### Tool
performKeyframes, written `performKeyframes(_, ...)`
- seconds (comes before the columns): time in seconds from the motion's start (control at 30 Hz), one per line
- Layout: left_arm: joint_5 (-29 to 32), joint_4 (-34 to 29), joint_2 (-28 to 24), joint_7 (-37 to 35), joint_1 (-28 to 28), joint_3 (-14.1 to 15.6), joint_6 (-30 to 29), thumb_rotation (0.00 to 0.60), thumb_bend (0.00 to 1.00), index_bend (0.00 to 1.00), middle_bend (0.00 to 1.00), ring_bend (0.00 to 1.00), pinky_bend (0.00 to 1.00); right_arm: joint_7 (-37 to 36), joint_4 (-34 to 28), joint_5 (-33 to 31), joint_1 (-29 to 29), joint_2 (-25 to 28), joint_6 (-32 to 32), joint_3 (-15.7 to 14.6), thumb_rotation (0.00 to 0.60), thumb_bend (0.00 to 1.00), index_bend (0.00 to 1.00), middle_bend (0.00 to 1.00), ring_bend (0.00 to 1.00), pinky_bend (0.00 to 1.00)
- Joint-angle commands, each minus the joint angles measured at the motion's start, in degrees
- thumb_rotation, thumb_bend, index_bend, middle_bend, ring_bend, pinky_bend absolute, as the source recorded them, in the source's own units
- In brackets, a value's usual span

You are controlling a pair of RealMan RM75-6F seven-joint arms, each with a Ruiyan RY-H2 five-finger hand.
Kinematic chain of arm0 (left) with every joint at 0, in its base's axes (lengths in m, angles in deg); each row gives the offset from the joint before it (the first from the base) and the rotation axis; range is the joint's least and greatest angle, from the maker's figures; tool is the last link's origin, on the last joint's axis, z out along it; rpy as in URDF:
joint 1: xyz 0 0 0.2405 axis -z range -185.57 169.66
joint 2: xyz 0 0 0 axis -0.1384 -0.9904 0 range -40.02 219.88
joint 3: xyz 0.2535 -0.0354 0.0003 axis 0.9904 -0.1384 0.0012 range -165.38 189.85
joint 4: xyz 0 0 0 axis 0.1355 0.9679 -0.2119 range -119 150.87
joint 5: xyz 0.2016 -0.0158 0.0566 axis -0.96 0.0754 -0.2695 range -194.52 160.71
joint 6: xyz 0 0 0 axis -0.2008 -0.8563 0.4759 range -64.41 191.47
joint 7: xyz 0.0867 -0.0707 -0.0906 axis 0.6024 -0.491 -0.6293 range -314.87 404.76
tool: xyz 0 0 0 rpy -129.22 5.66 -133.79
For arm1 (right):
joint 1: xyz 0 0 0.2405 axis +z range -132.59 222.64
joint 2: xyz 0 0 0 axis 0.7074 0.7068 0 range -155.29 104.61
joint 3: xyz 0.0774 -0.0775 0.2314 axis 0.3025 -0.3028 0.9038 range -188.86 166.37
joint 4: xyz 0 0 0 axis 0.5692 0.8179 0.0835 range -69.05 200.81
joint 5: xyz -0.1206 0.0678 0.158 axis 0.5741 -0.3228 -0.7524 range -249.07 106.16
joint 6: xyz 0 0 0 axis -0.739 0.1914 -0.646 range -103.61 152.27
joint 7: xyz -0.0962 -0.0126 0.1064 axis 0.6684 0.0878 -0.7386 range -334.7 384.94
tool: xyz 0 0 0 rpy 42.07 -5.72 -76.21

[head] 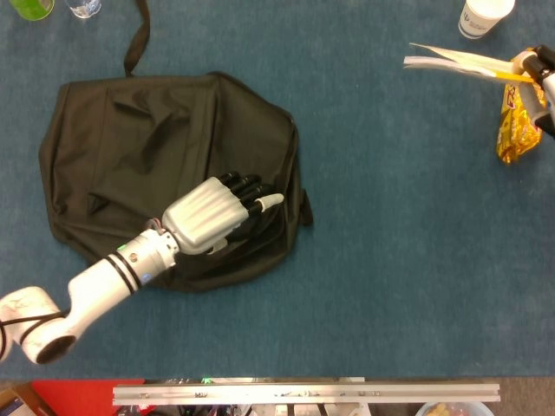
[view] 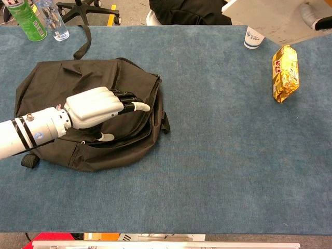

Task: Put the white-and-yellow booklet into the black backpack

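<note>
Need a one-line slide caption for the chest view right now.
Left hand over the black backpack near its opening; right hand holds the booklet raised at far right.

yellow snack packet (view: 285,73), paper cup (view: 253,38), green can (view: 24,19), clear bottle (view: 53,19)

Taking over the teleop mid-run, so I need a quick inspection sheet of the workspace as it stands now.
Surface: blue cloth table.
Job's things: black backpack lies flat at left; white-and-yellow booklet held in the air at far right.
Clutter: yellow snack packet, paper cup, green bottle, clear bottle.
Hands: left hand over the backpack's right edge, fingers apart; right hand grips the booklet.
Cables: a black one along the left arm.
Surroundings: chair base behind the table.
</note>
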Motion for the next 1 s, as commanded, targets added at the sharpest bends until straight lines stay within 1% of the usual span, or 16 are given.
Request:
performKeyframes(0.03,2.20,0.23,1.99,1.88,0.22,-0.44,0.83,0.600,0.17,0.08,0.12,0.11,0.23,-0.31,0.07,0.02,-0.18,0.12,-0.07,-0.01,0.600,0.44,0.85,0.70,0.67,0.79)
performKeyframes(0.3,6.88,2.21,5.16,4.28,0.75,-1.68,1.71,0.600,0.17,0.04,0.10,0.11,0.23,-1.31,0.37,0.02,-0.57,0.46,-0.18,0.14,0.600,0.44,0.85,0.70,0.67,0.80)
performKeyframes(0.47,9.83,1.82,5.10,4.61,0.15,-2.40,0.87,0.600,0.17,0.00,0.08,0.11,0.23,-1.66,0.56,0.02,-0.77,0.65,-0.24,0.22,0.600,0.44,0.86,0.70,0.67,0.80)
performKeyframes(0.57,9.85,-0.18,4.07,5.36,-0.74,-1.91,-1.01,0.600,0.17,0.00,0.06,0.10,0.23,-1.89,0.68,0.17,-0.78,0.59,-0.16,0.17,0.600,0.44,0.86,0.70,0.67,0.80)
performKeyframes(0.73,10.45,-3.65,3.23,6.59,-1.93,-1.05,-2.89,0.600,0.17,0.00,0.00,0.06,0.23,-2.63,0.77,0.50,-0.81,0.47,-0.17,0.13,0.600,0.44,0.86,0.70,0.67,0.80)
performKeyframes(0.87,11.28,-3.57,4.19,7.77,-2.38,-0.89,-3.67,0.600,0.17,0.00,0.00,0.04,0.22,-3.29,0.81,0.57,-1.07,0.67,-0.26,0.04,0.600,0.44,0.86,0.70,0.68,0.80)
performKeyframes(1.0,12.52,-1.82,5.79,9.19,-2.71,-0.75,-3.89,0.600,0.17,0.00,0.00,0.02,0.22,-3.67,0.77,0.55,-1.47,1.05,-0.60,0.05,0.600,0.44,0.86,0.70,0.68,0.80)
